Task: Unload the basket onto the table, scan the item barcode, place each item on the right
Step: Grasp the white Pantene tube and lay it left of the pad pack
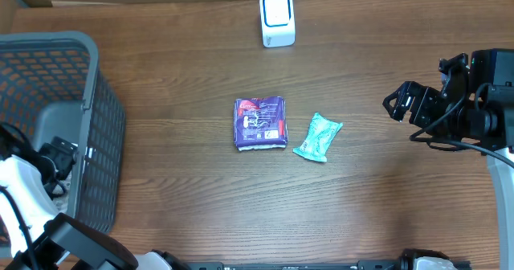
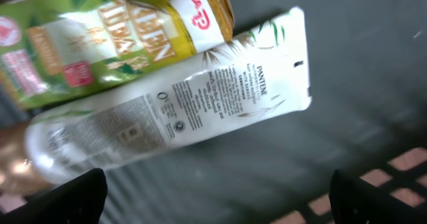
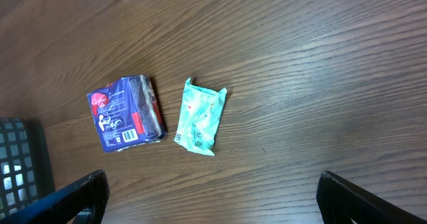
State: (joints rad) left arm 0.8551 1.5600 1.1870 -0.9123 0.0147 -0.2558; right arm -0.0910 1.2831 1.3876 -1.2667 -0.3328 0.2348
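Observation:
A purple packet [image 1: 260,123] [image 3: 127,114] and a teal packet [image 1: 318,137] [image 3: 200,117] lie side by side mid-table. The white barcode scanner [image 1: 277,19] stands at the far edge. My left gripper [image 2: 217,197] hangs open inside the grey basket [image 1: 48,69], just above its floor. Ahead of it lie a white Pantene tube [image 2: 200,97] and a green-and-yellow packet [image 2: 100,37], and nothing is between the fingers. My right gripper [image 1: 399,103] [image 3: 213,197] is open and empty above the table, to the right of the teal packet.
The basket [image 3: 20,171] fills the table's left side, and its mesh wall [image 2: 400,177] is close to my left gripper's right finger. Bare wood lies between the packets and the right arm.

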